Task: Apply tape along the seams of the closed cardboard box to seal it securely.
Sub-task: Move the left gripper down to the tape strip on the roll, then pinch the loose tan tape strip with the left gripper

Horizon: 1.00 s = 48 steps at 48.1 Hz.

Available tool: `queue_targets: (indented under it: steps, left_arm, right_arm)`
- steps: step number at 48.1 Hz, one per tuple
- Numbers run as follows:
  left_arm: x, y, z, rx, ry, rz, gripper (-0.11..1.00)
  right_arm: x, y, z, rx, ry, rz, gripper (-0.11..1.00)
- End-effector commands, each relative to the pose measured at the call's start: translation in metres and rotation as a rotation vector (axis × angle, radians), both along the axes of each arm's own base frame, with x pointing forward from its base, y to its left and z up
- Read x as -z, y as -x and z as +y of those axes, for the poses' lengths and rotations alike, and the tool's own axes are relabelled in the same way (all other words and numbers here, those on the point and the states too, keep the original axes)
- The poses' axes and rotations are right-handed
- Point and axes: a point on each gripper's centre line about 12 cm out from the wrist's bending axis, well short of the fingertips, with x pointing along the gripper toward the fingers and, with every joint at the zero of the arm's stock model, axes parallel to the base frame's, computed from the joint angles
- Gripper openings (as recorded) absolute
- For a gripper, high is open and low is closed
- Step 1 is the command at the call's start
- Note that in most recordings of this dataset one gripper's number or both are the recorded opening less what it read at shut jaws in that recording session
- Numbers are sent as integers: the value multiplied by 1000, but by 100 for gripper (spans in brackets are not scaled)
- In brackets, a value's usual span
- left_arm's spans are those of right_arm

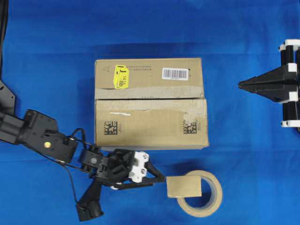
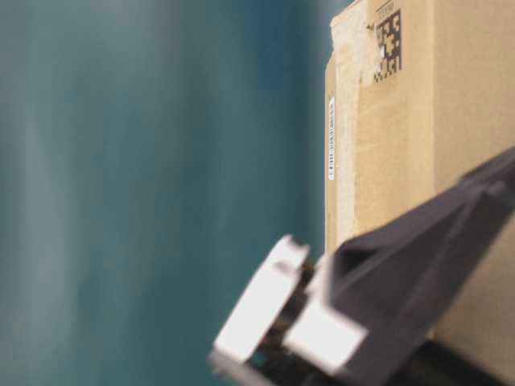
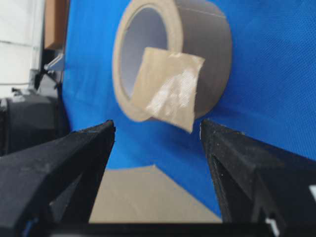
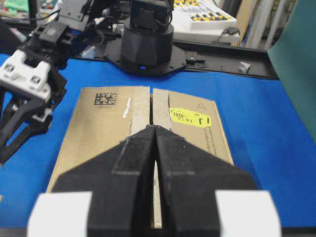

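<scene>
The cardboard box lies closed mid-table, and its seam runs left to right between pale torn strips. A short tan tape piece sticks out from the tape roll in front of the box. My left gripper is open just left of that piece, which hangs a little beyond the fingertips and untouched in the left wrist view, tape against roll. My right gripper is shut and empty, hovering right of the box. In its wrist view the closed tips point along the seam.
A blue cloth covers the table. The box carries a yellow sticker, a white barcode label and two black square codes. The left arm's links stretch in from the left edge. The box side fills the right part of the table-level view.
</scene>
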Motion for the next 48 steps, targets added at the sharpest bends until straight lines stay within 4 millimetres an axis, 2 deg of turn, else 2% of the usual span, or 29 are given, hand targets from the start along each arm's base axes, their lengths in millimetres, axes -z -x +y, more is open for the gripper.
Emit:
queue_targets:
  steps: [1, 15, 24, 30, 33, 35, 43, 45, 48]
  left_arm:
    - [-8, -11, -6, 6, 5, -37, 67]
    - [2, -31, -14, 13, -8, -47, 67]
    - [5, -35, -15, 13, -9, -44, 66]
    - [6, -35, -15, 5, 5, -29, 61]
    - [6, -35, -17, 6, 10, -21, 54]
    - [7, -34, -17, 7, 10, -14, 46]
    - [6, -33, -18, 7, 11, -6, 6]
    - [5, -33, -18, 7, 11, -6, 1]
    - [4, -33, -17, 6, 13, -3, 0]
  right_arm:
    - [-6, -3, 0, 1, 3, -14, 0]
    - [-2, -6, 0, 1, 4, 6, 0]
    - [-1, -6, 0, 1, 3, 12, 0]
    - [0, -6, 0, 0, 3, 20, 0]
    - [1, -6, 0, 1, 1, 26, 0]
    - [1, -6, 0, 1, 1, 28, 0]
    - [1, -6, 0, 1, 1, 31, 0]
    - [1, -6, 0, 1, 1, 31, 0]
    - [1, -6, 0, 1, 1, 31, 0]
